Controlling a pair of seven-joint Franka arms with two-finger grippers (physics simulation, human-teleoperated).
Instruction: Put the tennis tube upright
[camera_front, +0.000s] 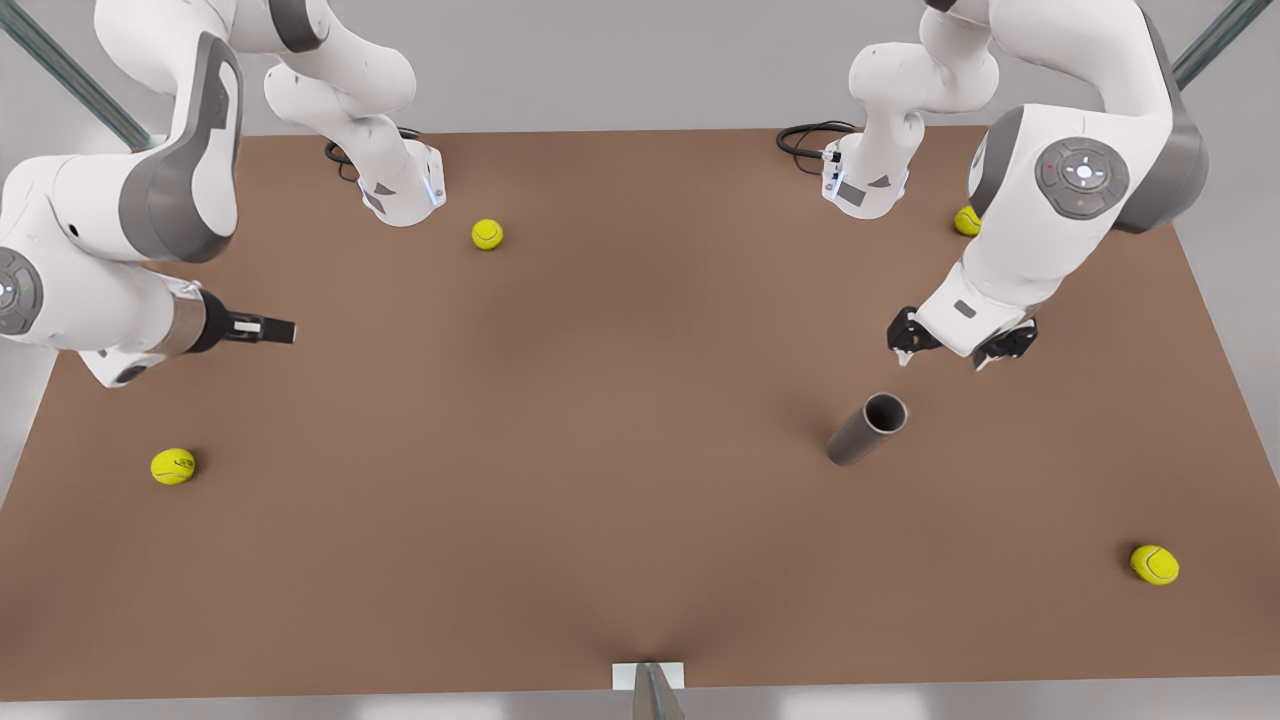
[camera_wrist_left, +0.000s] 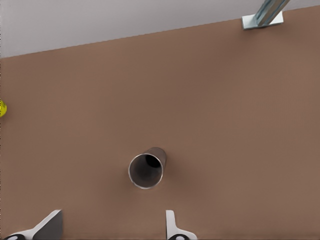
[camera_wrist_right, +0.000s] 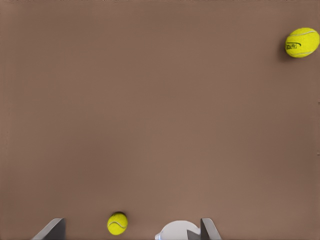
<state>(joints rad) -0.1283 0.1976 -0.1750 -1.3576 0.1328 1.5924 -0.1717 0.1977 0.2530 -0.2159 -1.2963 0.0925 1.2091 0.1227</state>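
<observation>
The tennis tube (camera_front: 866, 429) already stands upright on the desk (camera_front: 620, 480), open end up, near the front view's right, with the released left gripper (camera_front: 950, 352) just above it and the right gripper (camera_front: 270, 329) waiting spread.

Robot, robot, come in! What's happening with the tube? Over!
Left gripper open, empty, above the tennis tube. Tube appears upright on the table. Right gripper waits, open, far off. Nothing blocking.

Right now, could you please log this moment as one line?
tennis tube: standing, open end up | left hand: open, apart from tube | right hand: open, waiting
</observation>
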